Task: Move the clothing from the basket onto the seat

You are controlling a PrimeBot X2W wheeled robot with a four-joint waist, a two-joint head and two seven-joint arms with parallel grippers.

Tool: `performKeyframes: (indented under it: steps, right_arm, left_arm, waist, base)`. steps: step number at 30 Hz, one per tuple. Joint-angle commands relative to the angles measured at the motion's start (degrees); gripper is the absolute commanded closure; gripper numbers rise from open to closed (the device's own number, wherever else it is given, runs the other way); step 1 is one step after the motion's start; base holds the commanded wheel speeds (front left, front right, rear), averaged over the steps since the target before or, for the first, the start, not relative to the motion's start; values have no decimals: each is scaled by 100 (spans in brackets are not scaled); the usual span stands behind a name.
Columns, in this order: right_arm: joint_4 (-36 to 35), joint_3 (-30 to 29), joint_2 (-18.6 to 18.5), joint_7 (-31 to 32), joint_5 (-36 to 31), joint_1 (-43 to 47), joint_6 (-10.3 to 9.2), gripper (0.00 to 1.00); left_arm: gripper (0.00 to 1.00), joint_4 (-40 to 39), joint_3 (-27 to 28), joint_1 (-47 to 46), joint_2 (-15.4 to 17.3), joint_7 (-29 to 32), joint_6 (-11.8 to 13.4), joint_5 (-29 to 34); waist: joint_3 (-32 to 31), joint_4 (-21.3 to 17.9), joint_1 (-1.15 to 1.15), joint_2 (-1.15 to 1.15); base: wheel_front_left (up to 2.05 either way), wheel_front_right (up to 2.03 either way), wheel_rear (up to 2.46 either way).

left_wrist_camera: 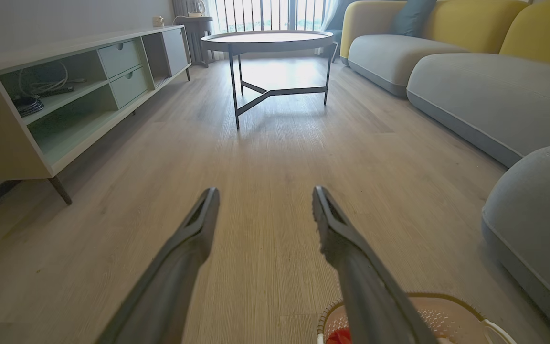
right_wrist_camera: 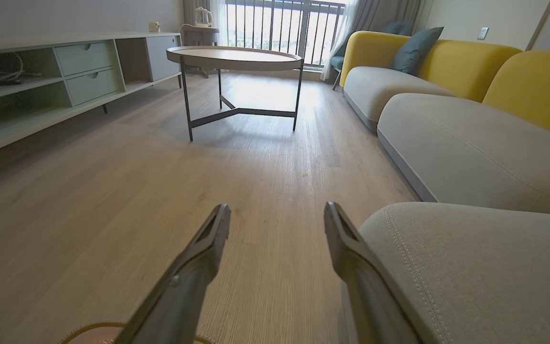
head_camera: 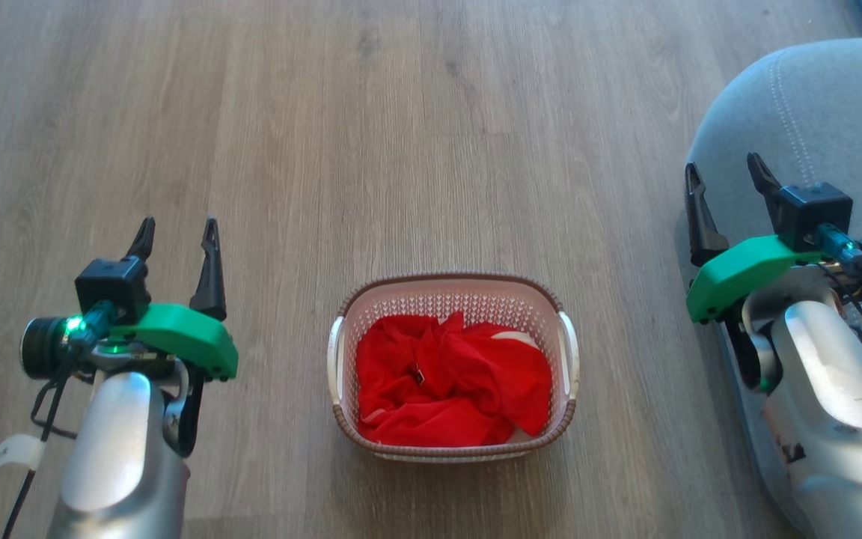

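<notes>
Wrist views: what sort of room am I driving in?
Most likely a home living room: a yellow-backed grey sofa, a round coffee table and a low media cabinet stand on wood flooring.

Clothing (head_camera: pixel 450 378) lay in the basket (head_camera: pixel 452 288), basket stood on the floor (head_camera: pixel 401 150) between left gripper (head_camera: pixel 179 222) and right gripper (head_camera: pixel 722 161), seat (head_camera: pixel 812 97) lay to the basket's right, apart from it

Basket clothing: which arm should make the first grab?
Left, probably: left gripper and right gripper are both open beside the basket, but the right hovers by the seat, the left over clear floor.
</notes>
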Motion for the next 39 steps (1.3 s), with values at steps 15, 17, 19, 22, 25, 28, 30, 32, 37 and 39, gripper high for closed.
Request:
performKeyframes:
  steps: [15,17,19,22,25,28,30,32,37,39]
  right_arm:
    - [-817,-108,-10,-69,-187,-592,41,0]
    - [-963,-151,8,-69,-210,-672,41,0]
    - [-1109,-201,22,-69,-241,-742,41,0]
    - [-1322,-257,30,-69,-273,-866,41,0]
    - [-1560,-320,57,-69,-327,-981,41,0]
    - [-1799,-353,84,-69,-382,-1104,41,0]
    - [-1940,-358,115,-69,-420,-1182,41,0]
    - [-2035,-341,118,-69,-436,-1287,41,0]
    - [-2146,-263,141,-69,-479,-1504,41,0]
    - [-2181,-243,162,-69,-487,-1596,41,0]
  left_arm:
    - [0,-286,-66,-589,-101,-46,-120,-54]
    - [0,-302,-161,-636,-112,-46,-137,-98]
    - [0,-303,-260,-678,-120,-46,-152,-160]
    - [0,-313,-487,-754,-124,-46,-168,-335]
    - [0,-303,-831,-841,-125,-46,-185,-476]
    - [0,-282,-1194,-939,-126,-46,-203,-636]
    - [0,-261,-1450,-1018,-126,-46,-213,-697]
    - [0,-205,-1698,-1126,-126,-46,-222,-774]
    - [0,-78,-2120,-1411,-126,-46,-232,-836]
    - [0,1,-2368,-1590,-126,-46,-235,-828]
  waist:
    - [1194,-75,0,0]
    - [1400,-97,0,0]
    - [1592,-119,0,0]
    - [1923,-167,0,0]
    - [2243,-219,0,0]
    - [2554,-284,0,0]
    - [2762,-331,0,0]
    - [2978,-377,0,0]
    - [3401,-490,0,0]
    - [3599,-538,0,0]
  base:
    - [0,0,0]
    - [0,0,0]
    - [0,0,0]
    - [0,0,0]
    - [0,0,0]
    - [0,0,0]
    - [0,0,0]
    - [0,0,0]
    - [0,0,0]
    - [0,0,0]
